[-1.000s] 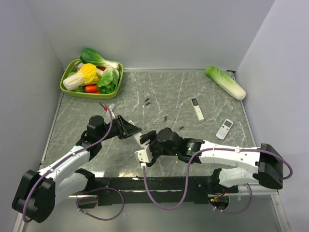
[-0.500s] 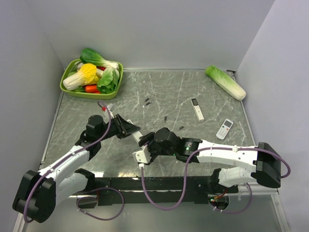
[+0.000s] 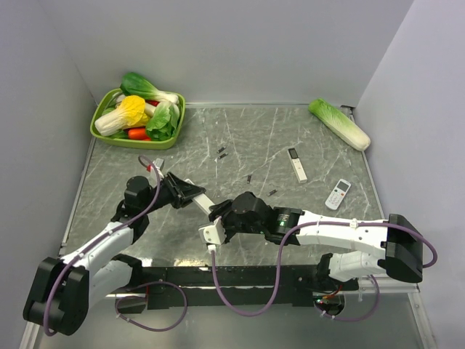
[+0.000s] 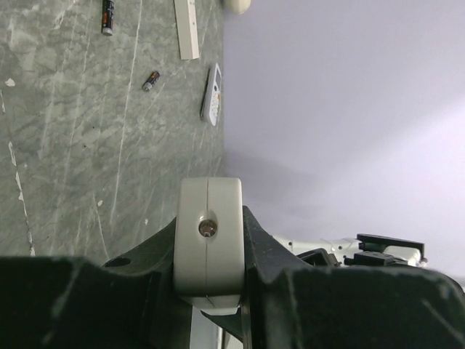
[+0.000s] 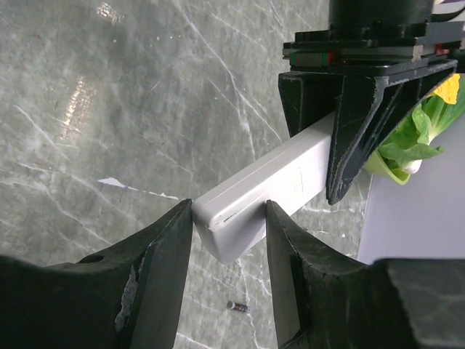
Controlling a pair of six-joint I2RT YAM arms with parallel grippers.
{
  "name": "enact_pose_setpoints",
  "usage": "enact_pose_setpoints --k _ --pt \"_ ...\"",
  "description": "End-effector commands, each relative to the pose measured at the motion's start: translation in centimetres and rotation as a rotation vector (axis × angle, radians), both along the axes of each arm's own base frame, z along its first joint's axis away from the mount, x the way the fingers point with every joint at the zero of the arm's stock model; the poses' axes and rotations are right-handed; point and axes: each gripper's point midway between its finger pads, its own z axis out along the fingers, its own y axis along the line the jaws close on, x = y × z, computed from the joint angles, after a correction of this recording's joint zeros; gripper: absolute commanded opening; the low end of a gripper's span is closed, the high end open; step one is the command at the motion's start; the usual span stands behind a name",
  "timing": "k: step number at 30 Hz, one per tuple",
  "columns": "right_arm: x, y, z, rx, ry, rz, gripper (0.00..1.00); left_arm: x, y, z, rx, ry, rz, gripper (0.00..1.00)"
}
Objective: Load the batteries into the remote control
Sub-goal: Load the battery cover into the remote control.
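The long white remote control (image 3: 201, 201) hangs above the table between my two grippers. My left gripper (image 3: 183, 193) is shut on one end; in the left wrist view that end (image 4: 208, 243) sits clamped between the jaws. My right gripper (image 3: 219, 215) is shut on the other end; in the right wrist view the remote (image 5: 272, 182) is pinched between both fingers (image 5: 167, 247). Two loose batteries (image 3: 249, 177) (image 3: 272, 193) lie on the table beyond the grippers and show in the left wrist view (image 4: 107, 16) (image 4: 151, 80). The battery recess is not visible.
A pair of dark cells (image 3: 221, 151) lies further back. A white remote with a black end (image 3: 298, 165) and a wide buttoned remote (image 3: 337, 194) lie at the right. A green basket of vegetables (image 3: 98, 131) stands back left, a cabbage (image 3: 339, 123) back right. Another small cell (image 5: 237, 306) lies under the right fingers.
My left gripper has drawn back to the left, so more of the remote shows between the grippers. My right gripper has closed on the remote's end.
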Motion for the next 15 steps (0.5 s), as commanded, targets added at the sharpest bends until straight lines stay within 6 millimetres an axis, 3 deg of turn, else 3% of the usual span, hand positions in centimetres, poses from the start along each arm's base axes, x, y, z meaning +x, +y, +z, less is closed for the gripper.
enact_pose_setpoints --k 1,15 --pt "-1.3 -0.3 -1.6 -0.034 0.087 0.006 0.10 0.2 1.0 4.6 -0.100 -0.152 0.012 0.01" --pt "-2.6 -0.7 -2.5 -0.028 0.112 -0.011 0.13 1.2 4.1 4.2 -0.228 -0.065 0.145 0.01"
